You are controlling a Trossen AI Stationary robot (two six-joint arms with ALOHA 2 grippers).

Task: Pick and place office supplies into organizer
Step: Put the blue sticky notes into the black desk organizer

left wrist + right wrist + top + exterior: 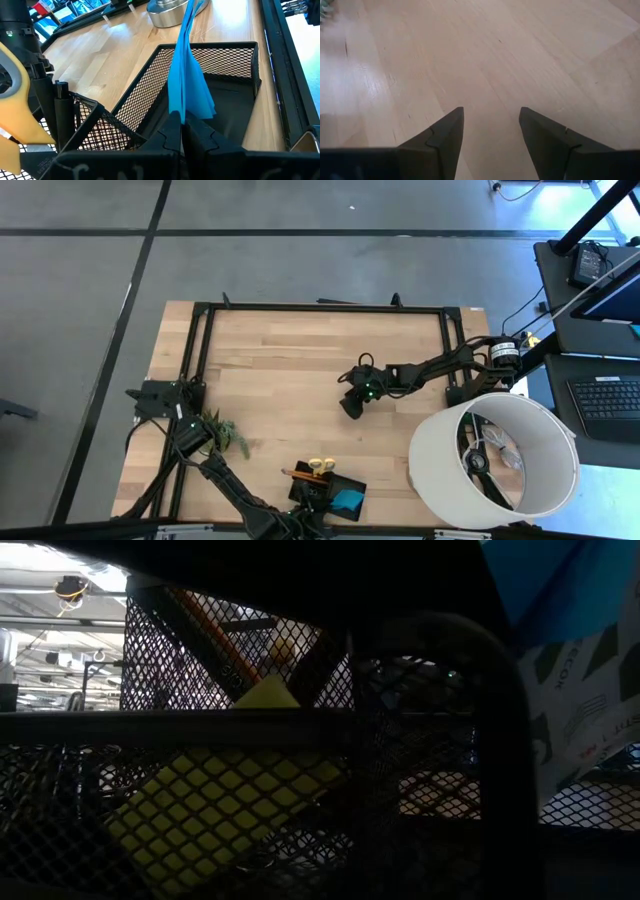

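Blue paper, a thin bright square note pad (187,75), stands on edge between the pressed-together fingers of the left claw (182,127), directly above the larger open compartment of the low black wire-mesh organizer (240,65). High view puts this at the near edge of the pale wooden tabletop (290,370), left arm reaching in from the lower left; the pad (347,502) shows as a blue patch over the tray (352,482).

Already in the organizer's taller mesh section: yellow-handled scissors (15,110) and a thin black pen (61,112), both upright. An orange pencil (293,473) pokes out at the same end in the high view. Low view looks through the mesh only: a yellow block (215,815) lies inside, blue sheet at upper right.

Right claw (490,132) hovers mid-tabletop, fingers spread, nothing between them, bare wood beneath. Waiting. Small green potted plant (228,435) sits by the left arm's base; large white cylindrical lampshade (493,460) at the right corner.

Judgement: placing step, release not yet made.

Risks:
- Pad is pinched at one edge and hangs limp; let go from this height it may flutter and catch on the mesh rim, or land leaning against the wall rather than flat.
- Loose sheets could fan apart on release.
- Lowering further risks the fingers striking the divider beside them and shoving the light tray along the tabletop.
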